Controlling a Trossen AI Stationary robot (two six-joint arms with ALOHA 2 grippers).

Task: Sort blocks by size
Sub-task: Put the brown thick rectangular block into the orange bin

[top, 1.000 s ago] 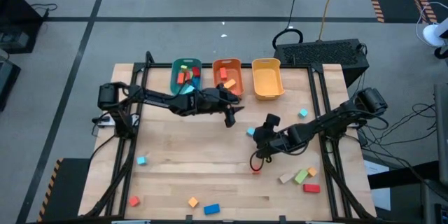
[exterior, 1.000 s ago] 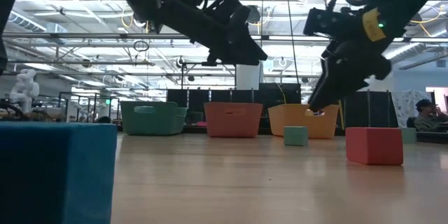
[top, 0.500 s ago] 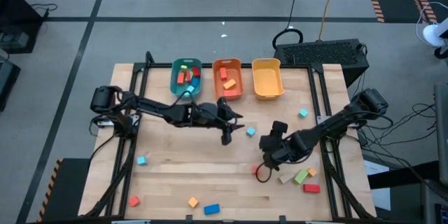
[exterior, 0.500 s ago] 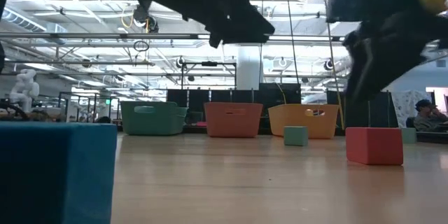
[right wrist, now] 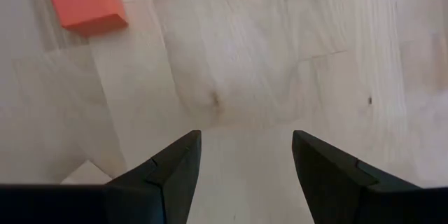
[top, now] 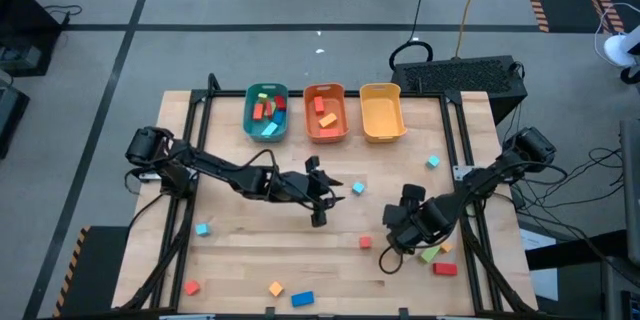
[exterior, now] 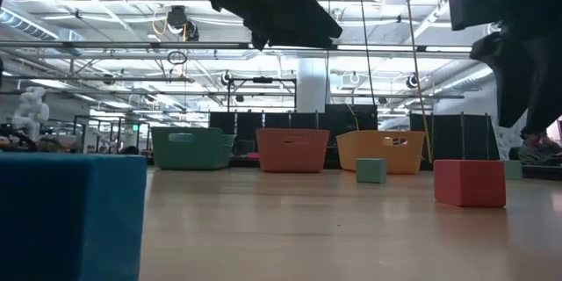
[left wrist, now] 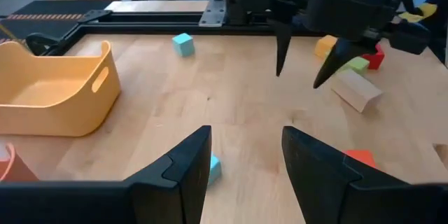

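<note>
Here we see the blocks split: several lie in the teal bin (top: 265, 113) and orange bin (top: 325, 112), others scattered across the table (top: 250, 250). A tan block (left wrist: 355, 90) lies just beside our right gripper (top: 392, 252), empty, fingers apart. Our left gripper (top: 320, 210) hovers mid-table, also parted and empty.

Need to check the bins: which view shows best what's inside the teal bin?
The high view: it looks straight down into the teal bin, showing several blocks. The low view shows only its outer wall; both wrist views miss it.
</note>
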